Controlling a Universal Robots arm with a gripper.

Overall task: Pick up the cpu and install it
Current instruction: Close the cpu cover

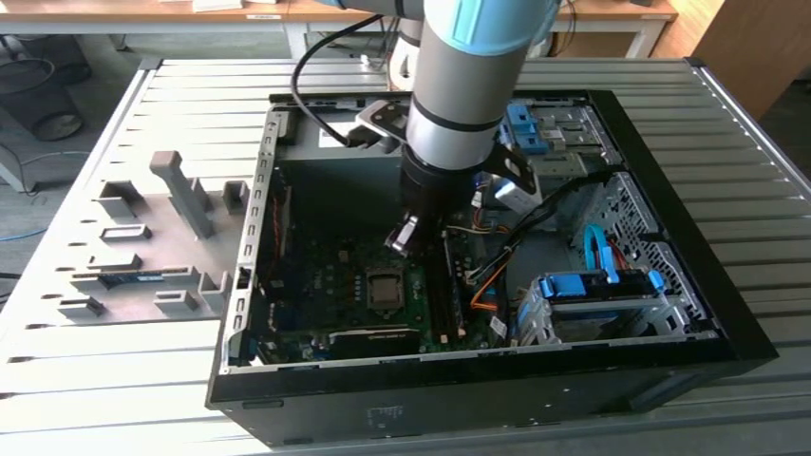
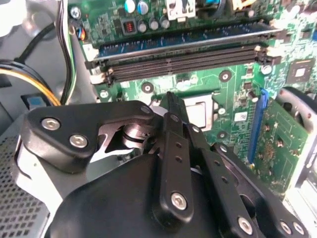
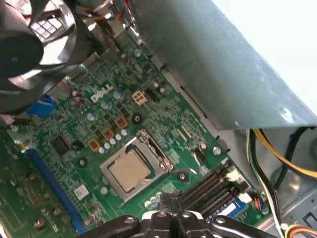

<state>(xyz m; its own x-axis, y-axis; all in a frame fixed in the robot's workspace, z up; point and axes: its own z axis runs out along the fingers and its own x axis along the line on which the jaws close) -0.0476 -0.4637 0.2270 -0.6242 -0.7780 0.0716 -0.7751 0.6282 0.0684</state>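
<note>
Cpu (image 3: 130,169): dull silver-grey square, seated flat in mobo socket frame (image 3: 148,146). Gripper (image 3: 171,218) above it w/ fingers pressed together, holding nothing.

Wrist views close above motherboard (image 3: 114,124)

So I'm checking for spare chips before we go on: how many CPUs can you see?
1: the cpu sits in the socket on the motherboard. The arm could be hiding another.
</note>
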